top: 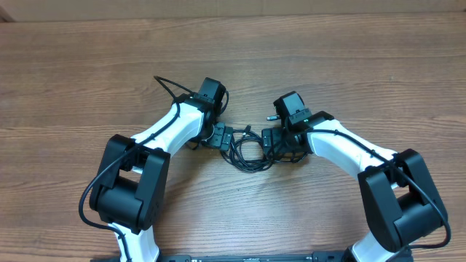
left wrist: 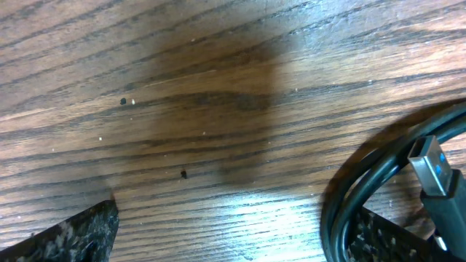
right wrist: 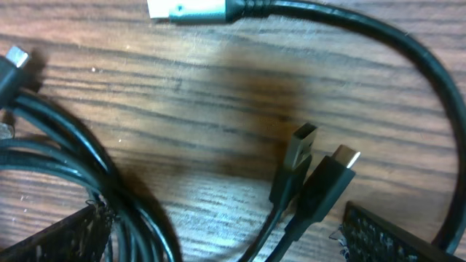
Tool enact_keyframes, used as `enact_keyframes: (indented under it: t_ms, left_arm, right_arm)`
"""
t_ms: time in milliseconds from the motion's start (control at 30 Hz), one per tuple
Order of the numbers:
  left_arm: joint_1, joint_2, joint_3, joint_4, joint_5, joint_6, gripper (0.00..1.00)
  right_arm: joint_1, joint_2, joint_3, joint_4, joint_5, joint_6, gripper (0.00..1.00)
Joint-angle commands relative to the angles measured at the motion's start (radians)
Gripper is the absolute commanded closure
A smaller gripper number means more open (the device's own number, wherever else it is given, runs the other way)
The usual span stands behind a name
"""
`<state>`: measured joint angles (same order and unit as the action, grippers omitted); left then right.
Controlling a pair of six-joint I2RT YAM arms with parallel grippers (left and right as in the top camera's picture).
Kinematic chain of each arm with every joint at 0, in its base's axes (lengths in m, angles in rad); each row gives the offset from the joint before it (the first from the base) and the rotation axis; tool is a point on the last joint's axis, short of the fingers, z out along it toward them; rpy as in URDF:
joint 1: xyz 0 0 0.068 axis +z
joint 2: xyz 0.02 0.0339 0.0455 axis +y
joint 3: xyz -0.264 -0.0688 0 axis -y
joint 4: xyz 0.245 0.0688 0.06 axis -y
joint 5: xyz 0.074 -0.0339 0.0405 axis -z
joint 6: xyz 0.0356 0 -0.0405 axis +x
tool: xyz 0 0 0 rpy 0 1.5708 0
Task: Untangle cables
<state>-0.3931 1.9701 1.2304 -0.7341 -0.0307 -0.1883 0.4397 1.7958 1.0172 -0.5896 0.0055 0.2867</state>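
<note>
I judge untangling not yet begun: the cables (top: 247,153) lie looped in one bundle on the surface (top: 233,58) between left pincer (top: 227,137) and right pincer (top: 266,143), both spread apart and empty.

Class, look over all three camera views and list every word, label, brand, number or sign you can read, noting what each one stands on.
No text can be read in any view.
The cables and their plug ends show no print.
The wooden table shows only grain.
The left arm and right arm show no legible label.
</note>
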Motion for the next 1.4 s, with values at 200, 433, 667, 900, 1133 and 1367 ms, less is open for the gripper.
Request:
enact_keyframes:
  t_ms: [200,433,667,900,1133,1367]
  left_arm:
    - [0.011,0.137,-0.085,-0.002,0.023,-0.026,0.0]
    - [0.011,0.137,-0.085,-0.002,0.003,-0.025,0.0]
    - [0.014,0.137,-0.085,-0.029,-0.138,-0.079,0.01]
    - [0.032,0.137,-0.085,-0.109,-0.351,-0.247,0.0]
    - [0.148,0.137,-0.085,-0.131,-0.297,-0.279,0.0]
    - [0.198,0.137,-0.085,-0.137,-0.294,-0.262,0.0]
  right_arm:
    - [-0.002,0.013,-0.069,0.032,0.024,0.0,0.0]
    - [-0.002,0.013,-0.069,0.03,0.028,-0.005,0.0]
    - [-0.002,0.013,-0.069,0.02,0.047,-0.004,0.0]
    - [-0.002,0.013,-0.069,0.009,0.058,-0.003,0.0]
    - [-0.002,0.013,-0.069,0.009,0.091,0.0,0.0]
    - [-0.002,0.013,-0.068,0.012,0.174,0.0,0.0]
